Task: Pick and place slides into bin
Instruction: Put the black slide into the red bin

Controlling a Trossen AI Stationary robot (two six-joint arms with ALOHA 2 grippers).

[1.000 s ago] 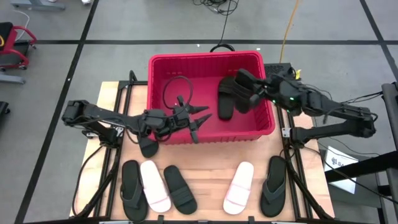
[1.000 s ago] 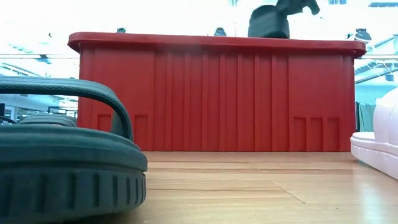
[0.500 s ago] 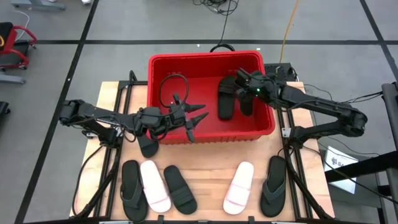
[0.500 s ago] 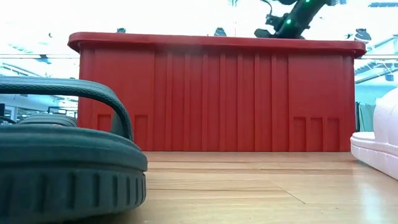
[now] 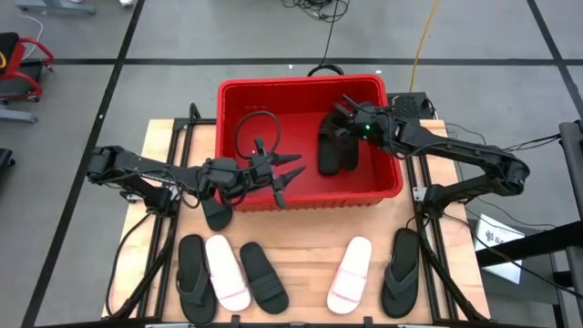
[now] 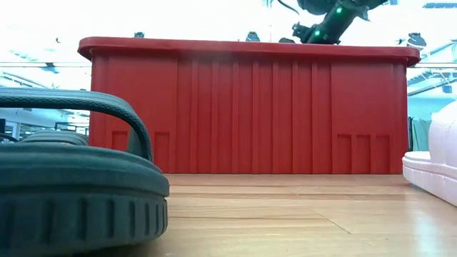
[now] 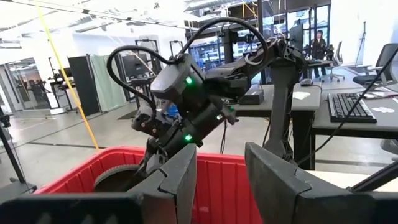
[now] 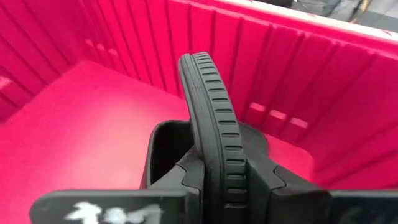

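The red bin [image 5: 310, 196] stands at the table's far middle, with one black slide [image 5: 328, 153] lying inside it. My right gripper [image 5: 347, 129] reaches into the bin from the right, shut on a second black slide [image 8: 208, 112] beside the first. My left gripper [image 5: 284, 179] hovers open over the bin's near-left wall with nothing between its fingers [image 7: 180, 177]. Another black slide [image 5: 217, 215] lies on the table under the left arm. Several more slides lie in a row along the near edge. My right gripper pinches the black slide's sole [image 8: 227, 177] between its two fingers, with the ribbed edge facing up. The fingers slant down into the bin from the table's right side. The slide stands on its edge, its strap [image 8: 165, 146] bulging to one side; whether it touches the bin's floor I cannot tell.
Along the near edge lie a black flip-flop [image 5: 191, 266], a pale slide [image 5: 227, 271], a black slide [image 5: 265, 279], a second pale slide [image 5: 350, 274] and another black flip-flop [image 5: 401, 271]. In the low view the bin's tall front wall [image 6: 250, 114] hides its inside.
My right gripper has gone down and toward the table's left, into the bin, tipping downward. The black slide it holds has sunk from above the rim to inside the bin, next to the slide lying there.
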